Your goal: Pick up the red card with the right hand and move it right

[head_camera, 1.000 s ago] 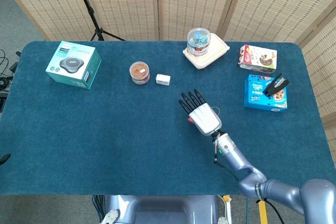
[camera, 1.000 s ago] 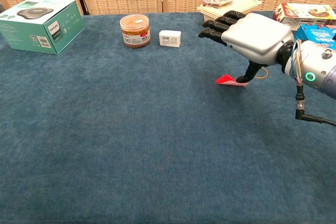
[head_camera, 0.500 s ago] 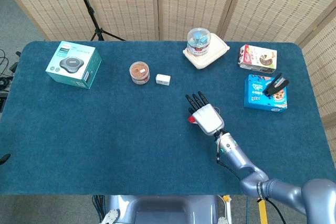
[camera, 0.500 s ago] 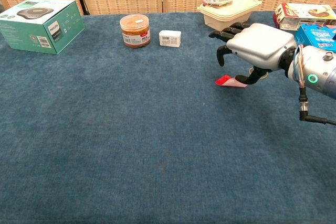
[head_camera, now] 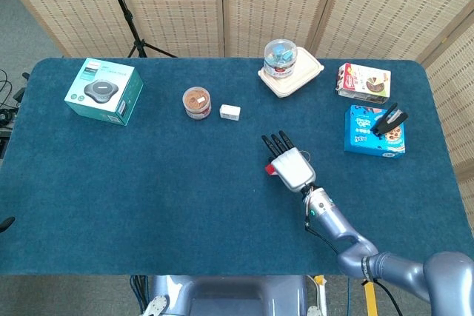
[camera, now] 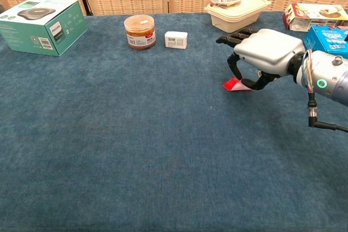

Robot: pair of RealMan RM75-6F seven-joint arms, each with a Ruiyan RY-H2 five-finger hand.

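Observation:
The red card lies on the blue tablecloth right of centre, one edge tipped up; in the head view only a sliver of the red card shows beside the palm. My right hand hovers palm-down over it, one finger curled down onto the card's far edge and the thumb at its near right side, so it pinches the card. The other fingers stretch out toward the back. From above, the right hand covers most of the card. Only a fingertip of the left hand shows, at the left edge of the head view.
Behind the hand are a small white box, a brown jar, and a beige takeout container with a clear tub on it. A blue snack box and a red-white box lie to the right. A green box sits far left.
One of the right hand's fingers went from straight to curled down. That finger has come down onto the red card opposite the thumb. The card has stayed in place.

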